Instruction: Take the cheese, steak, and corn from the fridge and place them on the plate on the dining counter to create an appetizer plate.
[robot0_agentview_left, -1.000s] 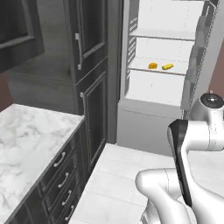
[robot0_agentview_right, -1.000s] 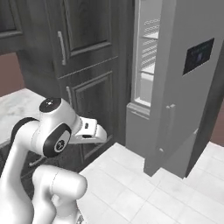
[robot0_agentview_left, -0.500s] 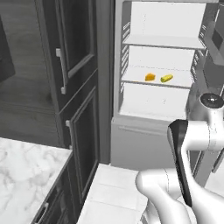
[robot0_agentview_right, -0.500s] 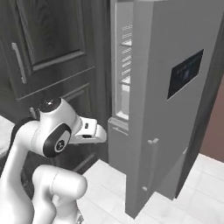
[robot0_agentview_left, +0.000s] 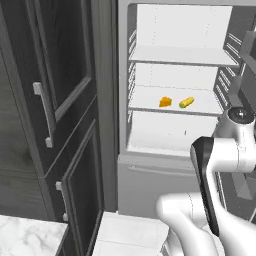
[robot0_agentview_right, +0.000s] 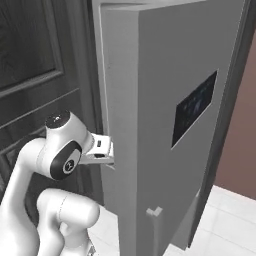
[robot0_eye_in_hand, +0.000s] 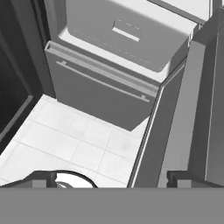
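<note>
The fridge (robot0_agentview_left: 175, 35) stands open in the left base view, white inside. On its middle shelf lie the orange cheese (robot0_agentview_left: 165, 102) wedge and, just to its right, the yellow corn (robot0_agentview_left: 186, 102) cob, close but apart. My gripper (robot0_eye_in_hand: 111, 180) is open and holds nothing, its fingertips (robot0_eye_in_hand: 41, 178) spread wide. It hangs high over the white floor, in front of the fridge's lower drawer (robot0_eye_in_hand: 100, 83). In the right base view my wrist (robot0_agentview_right: 100, 149) sits at the left edge of the grey fridge door (robot0_agentview_right: 150, 100). The steak, the plate and the dining counter are out of view.
Dark wood-grain cabinets (robot0_agentview_left: 55, 115) with metal handles stand to the left of the fridge. A marble counter corner (robot0_agentview_left: 27, 237) shows at the lower left. The open door (robot0_eye_in_hand: 179, 127) rises close on the gripper's right. White floor tiles (robot0_eye_in_hand: 65, 140) lie below.
The whole picture has shifted: the base has driven toward the fridge, which now looks larger and closer. Cheese and corn lie as before. The gripper stays open.
</note>
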